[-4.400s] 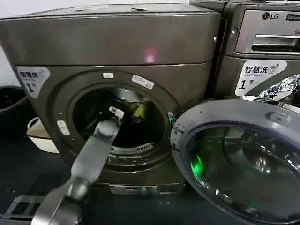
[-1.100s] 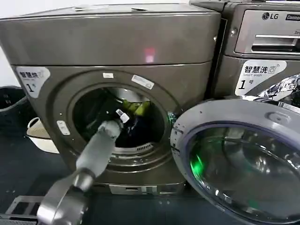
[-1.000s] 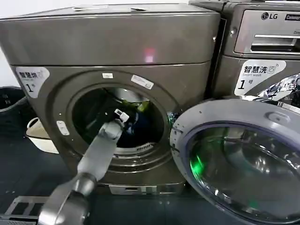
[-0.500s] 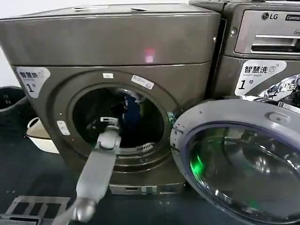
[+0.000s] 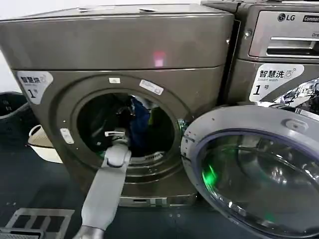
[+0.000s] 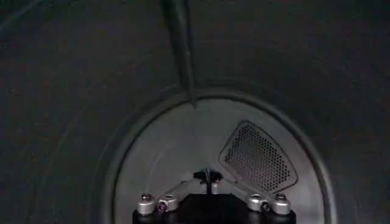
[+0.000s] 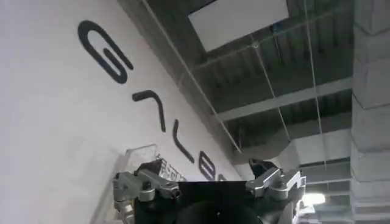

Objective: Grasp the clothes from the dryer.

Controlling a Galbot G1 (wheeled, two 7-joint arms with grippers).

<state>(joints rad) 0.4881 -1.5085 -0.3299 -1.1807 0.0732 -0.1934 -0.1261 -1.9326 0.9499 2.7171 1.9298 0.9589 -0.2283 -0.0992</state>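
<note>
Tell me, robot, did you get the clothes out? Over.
Left end effector at the dryer porthole mouth. Navy clothes hanging just inside, not out yet. Right end effector parked, aimed at wall and ceiling. Open door swung right, clear.

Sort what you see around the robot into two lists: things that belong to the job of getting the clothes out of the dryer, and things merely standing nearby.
Part of the job:
- dryer, porthole door swung open
- navy clothes hanging in the drum
- left gripper at the porthole mouth

Just standing by:
- LG machine to the right
- cream basket beside the dryer
- black bin behind it
</note>
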